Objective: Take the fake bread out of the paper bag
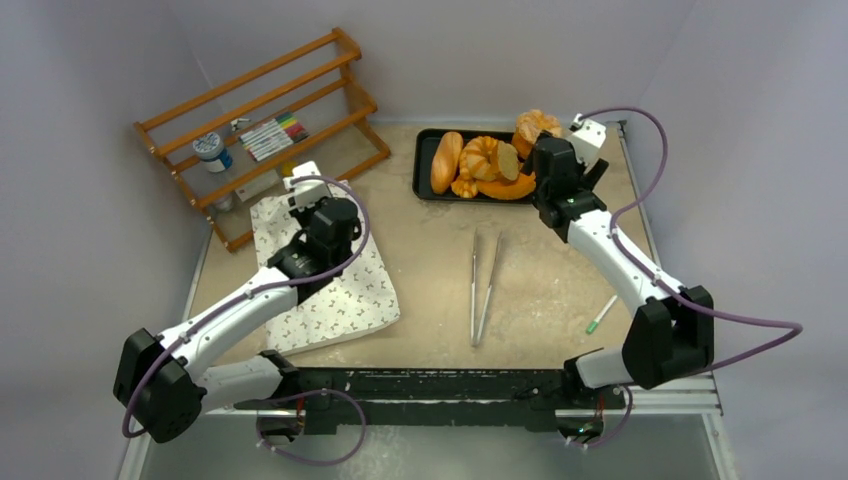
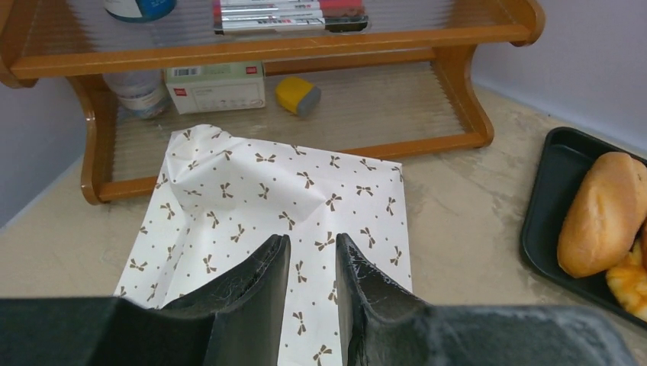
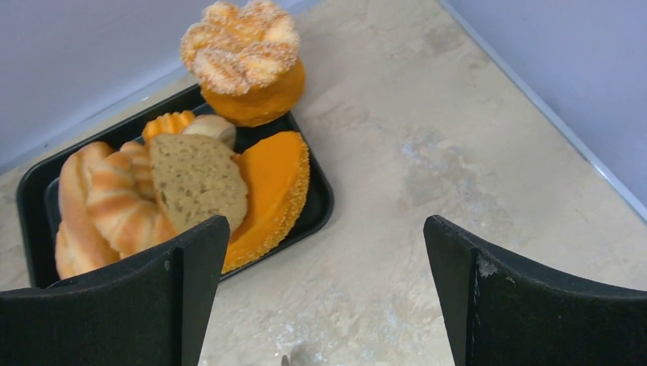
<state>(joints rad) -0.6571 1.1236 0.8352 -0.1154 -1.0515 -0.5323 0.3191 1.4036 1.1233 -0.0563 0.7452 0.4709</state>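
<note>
Two tools are seen above the worktop (image 1: 540,290). The left tool (image 2: 313,240) is held over the paper bag (image 2: 267,183), its fingers parted by only a narrow gap, with nothing pinched. The paper bag is laid flat at the left, just near of the wooden rack (image 2: 458,91). The right tool (image 3: 324,221) is spread wide just right of the black tray (image 3: 30,198), where the fake bread (image 3: 194,179) is piled.
</note>
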